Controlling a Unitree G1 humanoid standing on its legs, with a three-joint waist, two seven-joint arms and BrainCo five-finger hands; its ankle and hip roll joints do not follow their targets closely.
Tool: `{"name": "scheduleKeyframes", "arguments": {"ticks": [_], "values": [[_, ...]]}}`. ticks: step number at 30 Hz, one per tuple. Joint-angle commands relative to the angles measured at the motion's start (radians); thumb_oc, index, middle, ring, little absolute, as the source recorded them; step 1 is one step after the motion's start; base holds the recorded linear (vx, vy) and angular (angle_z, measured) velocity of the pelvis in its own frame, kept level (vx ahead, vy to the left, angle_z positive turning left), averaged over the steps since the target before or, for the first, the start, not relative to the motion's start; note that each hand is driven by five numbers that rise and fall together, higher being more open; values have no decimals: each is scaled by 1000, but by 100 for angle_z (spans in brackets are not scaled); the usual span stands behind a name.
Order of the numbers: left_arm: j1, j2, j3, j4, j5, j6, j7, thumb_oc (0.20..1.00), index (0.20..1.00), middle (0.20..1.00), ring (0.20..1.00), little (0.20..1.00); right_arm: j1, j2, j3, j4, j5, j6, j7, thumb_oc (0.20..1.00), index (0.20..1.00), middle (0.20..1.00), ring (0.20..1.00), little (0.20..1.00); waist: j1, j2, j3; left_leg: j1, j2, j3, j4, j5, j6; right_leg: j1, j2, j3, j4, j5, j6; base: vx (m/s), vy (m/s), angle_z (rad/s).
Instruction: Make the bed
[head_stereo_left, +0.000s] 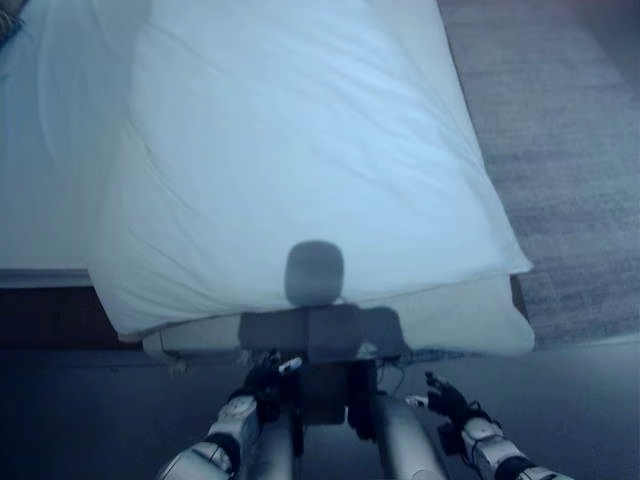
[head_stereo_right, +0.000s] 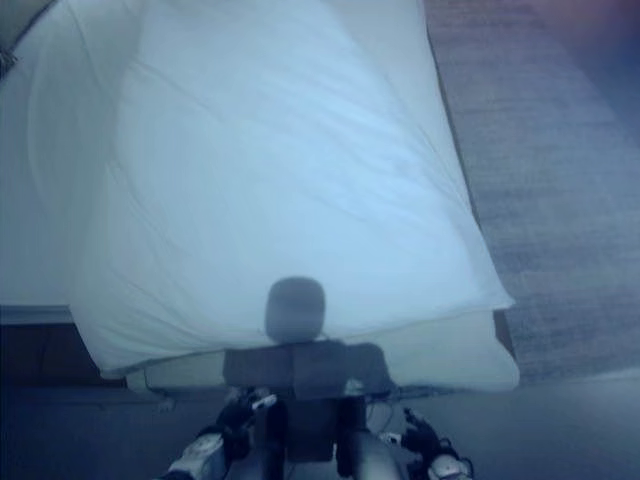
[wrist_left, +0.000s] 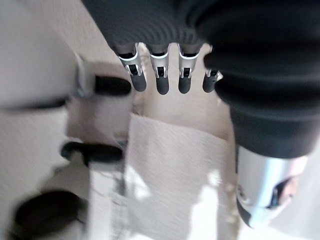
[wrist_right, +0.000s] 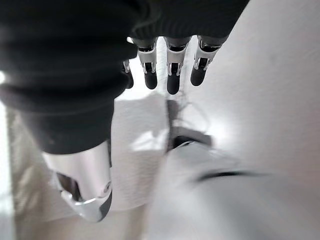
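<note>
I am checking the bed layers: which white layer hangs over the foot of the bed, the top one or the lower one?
The top duvet: its edge overhangs the mattress beneath.

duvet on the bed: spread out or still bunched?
Spread. The white duvet lies flat over the bed, overhanging its near edge, with only shallow creases. Both hands, left and right, hang open below it.
</note>
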Motion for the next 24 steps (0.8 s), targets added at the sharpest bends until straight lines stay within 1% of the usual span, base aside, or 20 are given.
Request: {"name": "scheduleKeyframes", "arguments": {"ticks": [1,4,6,7,8,10,11,15,17,19,20,22,24], "values": [[-27,-42,29,-15,-84,-37,26,1000,1000,1000,1000,1000,16,-6,33,-56,48,-30,-42,1000,1000,1000,1000,1000,-24,-22,-32,-96,-24,24,117,-41,19,-24,-37,49,-68,107,129,-92,37,0],[-63,-39,56,-25,-126,-45,38,1000,1000,1000,1000,1000,2,-8,37,-74,53,-34,-51,1000,1000,1000,1000,1000,-29,-29,-30,-155,-18,27,166,-57,20,-84,-43,55,-23,102,129,-53,40,-4],[-75,-40,74,-32,-151,-51,44,1000,1000,1000,1000,1000,0,-7,38,-84,52,-34,-53,1000,1000,1000,1000,1000,-30,-33,-27,-172,-16,29,184,-63,22,-102,-44,57,-6,100,128,-28,55,-3],[-106,-42,110,-29,-202,-63,53,1000,1000,1000,1000,1000,-7,-9,42,-102,57,-36,-58,1000,1000,1000,1000,1000,-34,-39,-16,-186,-13,41,193,-69,26,-122,-45,67,5,99,129,-20,48,-5],[-106,-42,110,-29,-202,-63,53,1000,1000,1000,1000,1000,-7,-9,42,-102,57,-36,-58,1000,1000,1000,1000,1000,-34,-39,-17,-187,-13,41,193,-69,26,-122,-45,67,5,99,129,-36,73,-7],[-165,-29,166,-25,-275,-84,86,1000,1000,1000,1000,1000,-16,-13,49,-143,64,-43,-72,1000,1000,1000,1000,1000,-39,-51,-2,-207,-12,45,191,-66,25,-136,-43,70,-8,103,129,-25,40,-14],[-166,-29,167,-24,-276,-84,85,1000,1000,1000,1000,1000,-17,-13,49,-143,64,-43,-72,1000,1000,1000,1000,1000,-40,-51,-2,-208,-11,45,191,-65,25,-136,-43,70,-8,104,128,-13,23,-15],[-234,-23,225,-57,-366,-125,123,1000,1000,1000,1000,1000,-24,-20,61,-193,76,-54,-87,1000,1000,1000,1000,1000,-51,-62,15,-226,-10,48,188,-62,25,-153,-36,72,-20,104,126,-6,11,-7],[-251,-20,229,-63,-366,-131,135,1000,1000,1000,1000,1000,-25,-23,57,-199,86,-57,-93,1000,1000,1000,1000,1000,-55,-64,19,-230,-10,48,190,-60,24,-155,-36,72,-22,104,124,7,6,-7],[-314,-6,267,-110,-404,-175,176,1000,1000,1000,1000,1000,-18,-31,59,-243,93,-65,-103,1000,1000,1000,1000,1000,-67,-73,36,-236,-8,49,187,-59,24,-163,-31,75,-27,112,126,9,5,-2],[-315,-6,267,-111,-404,-175,177,1000,1000,1000,1000,1000,-18,-32,59,-245,93,-64,-103,1000,1000,1000,1000,1000,-68,-73,37,-236,-8,49,187,-58,24,-163,-31,75,-27,112,126,0,0,0],[-358,6,298,-129,-442,-205,196,1000,1000,1000,1000,1000,-14,-39,54,-263,96,-73,-113,1000,1000,1000,1000,1000,-76,-78,41,-239,-4,52,188,-58,21,-164,-29,76,-33,115,126,0,0,0],[-371,15,311,-127,-452,-211,201,1000,1000,1000,1000,1000,-15,-41,52,-262,100,-74,-113,1000,1000,1000,1000,1000,-77,-79,42,-239,-1,54,186,-57,20,-165,-29,75,-37,116,126,6,-1,-2]]}}
